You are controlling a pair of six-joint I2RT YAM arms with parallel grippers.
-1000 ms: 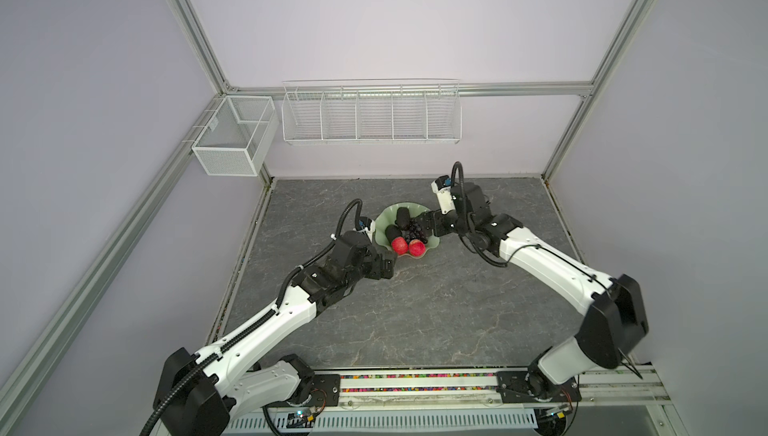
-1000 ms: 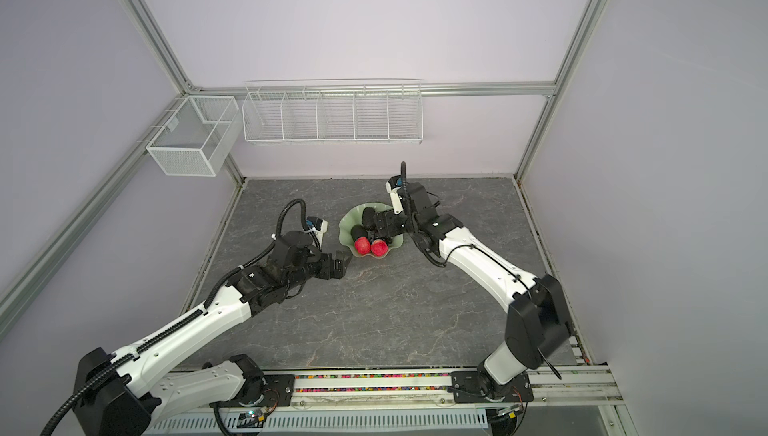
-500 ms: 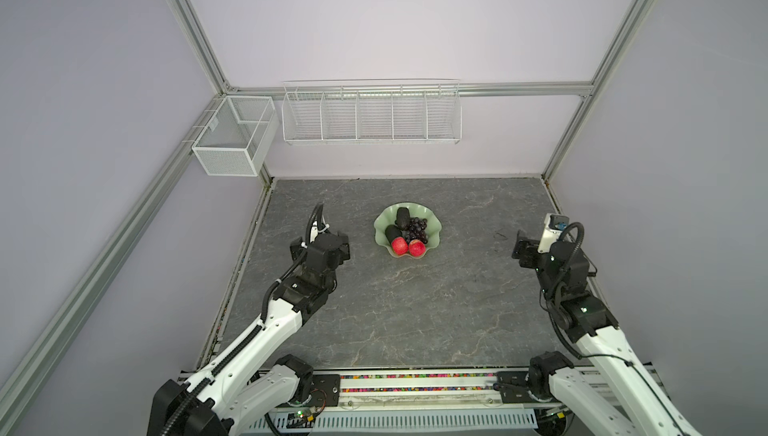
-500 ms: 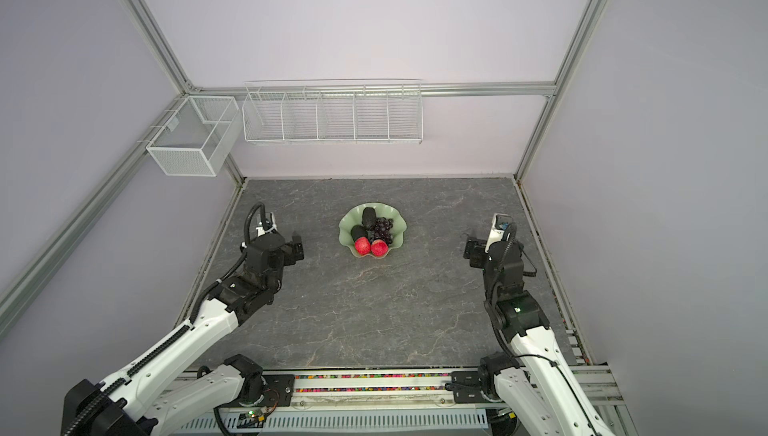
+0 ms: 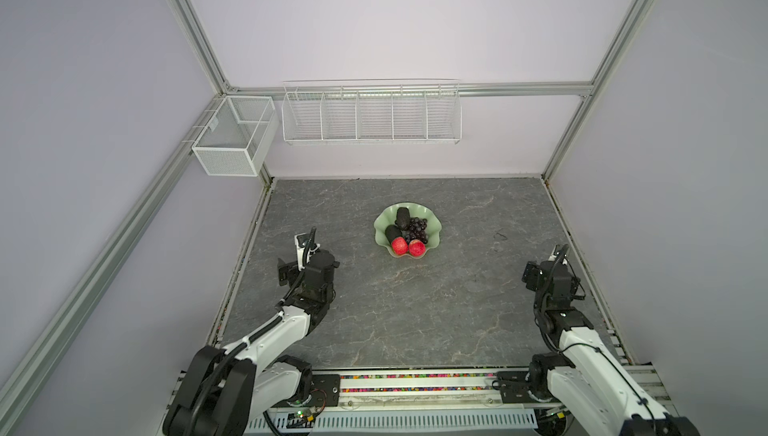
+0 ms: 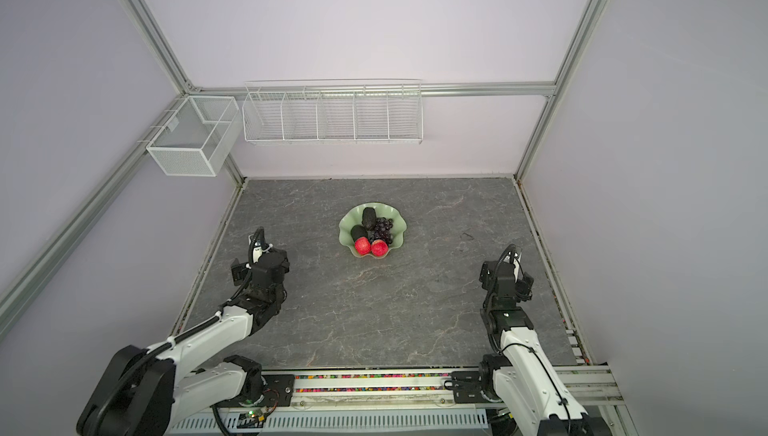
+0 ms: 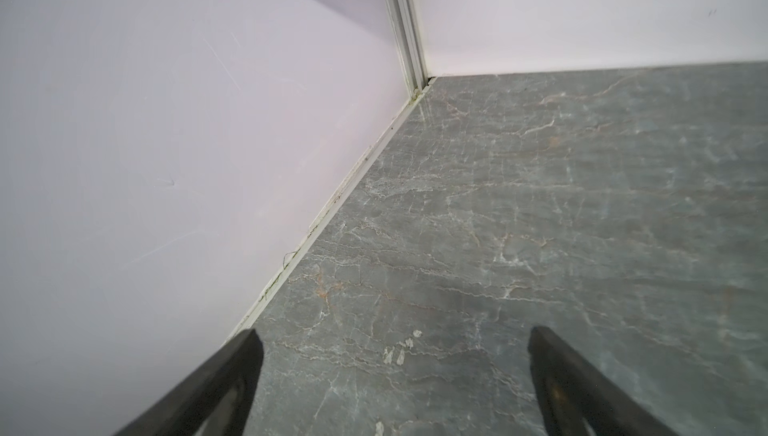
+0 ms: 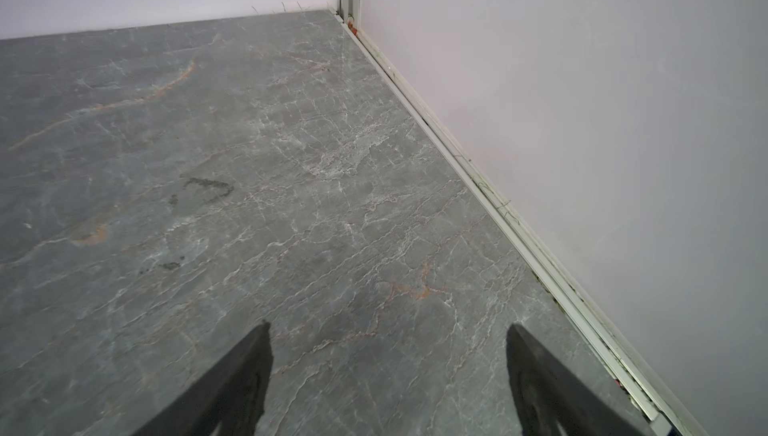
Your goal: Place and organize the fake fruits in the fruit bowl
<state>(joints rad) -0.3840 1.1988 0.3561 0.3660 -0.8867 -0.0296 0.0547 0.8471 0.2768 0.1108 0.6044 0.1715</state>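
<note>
The pale green scalloped fruit bowl (image 5: 380,226) is sitting on the gray marbled tabletop (image 5: 415,313), slightly toward 12 o'clock from its middle in both top views, and it is holding all five fruits. Two red apples (image 5: 399,245) are lying side by side, touching, at the bowl's 6 o'clock rim. Two avocados (image 5: 402,216) are resting at its 12 and 9 o'clock. The grape bunch (image 5: 417,228) is filling the 3 o'clock side, pressed against them. A long wire basket (image 5: 371,115) is hanging on the back wall at 12 o'clock, and a small mesh basket (image 5: 235,138) is hanging by the 10 o'clock corner.

A second ago both grippers were crowding the bowl. Now they are standing well apart from it, nearer the 6 o'clock edge than half a second ago, and the fruits are lying as they were then.

The left arm (image 5: 282,330) is folding up at the bowl's 8 o'clock, and its wrist view is facing the 11 o'clock corner. The right arm (image 5: 582,346) is folding up at the bowl's 4 o'clock, and its wrist view is facing the 1 o'clock corner. The left gripper (image 7: 392,346) and the right gripper (image 8: 388,338) are both released, their jaws gaping wide over bare tabletop and gripping nothing.
</note>
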